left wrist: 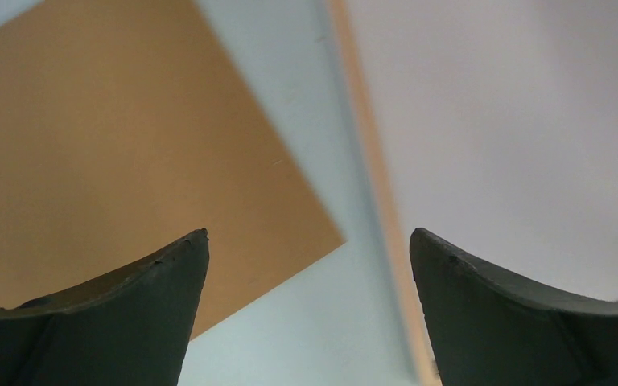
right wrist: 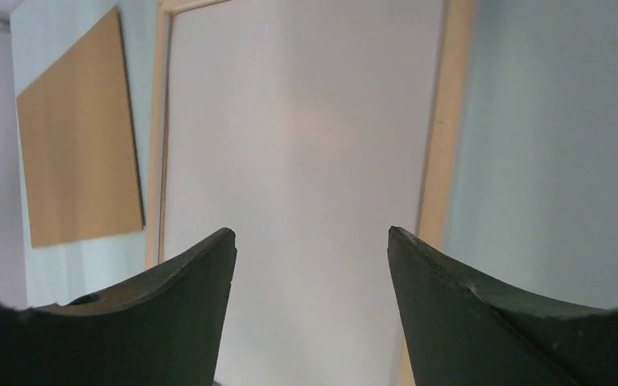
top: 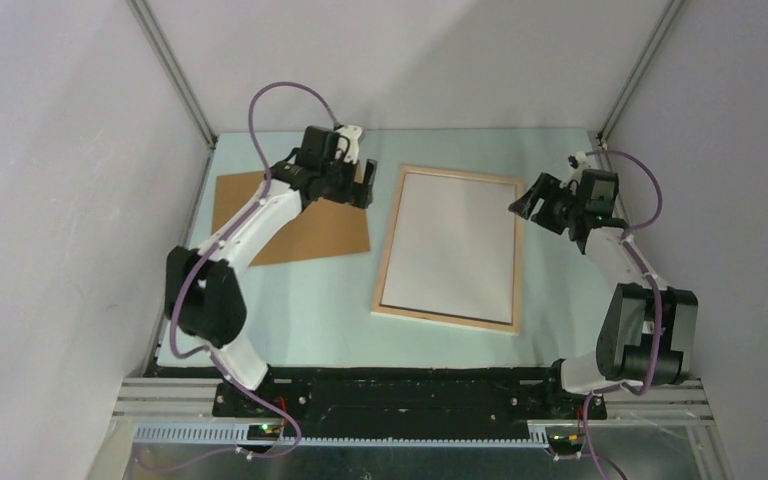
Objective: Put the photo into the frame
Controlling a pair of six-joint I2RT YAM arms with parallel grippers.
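As seen overhead, the photo [top: 452, 245] lies white-side-up inside the frame [top: 388, 250], a strip of table [top: 355, 285] parting it from the backing board [top: 305, 235]. Left wrist: left gripper [left wrist: 308, 241] gapes empty over that strip. Right wrist: right gripper [right wrist: 311, 237] gapes empty above the photo's right edge.

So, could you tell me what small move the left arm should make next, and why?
Probably lower the open left gripper onto the right edge of the flat brown board: a white sheet, seemingly the photo face down, already fills the pale wooden frame, and the right gripper is open too.
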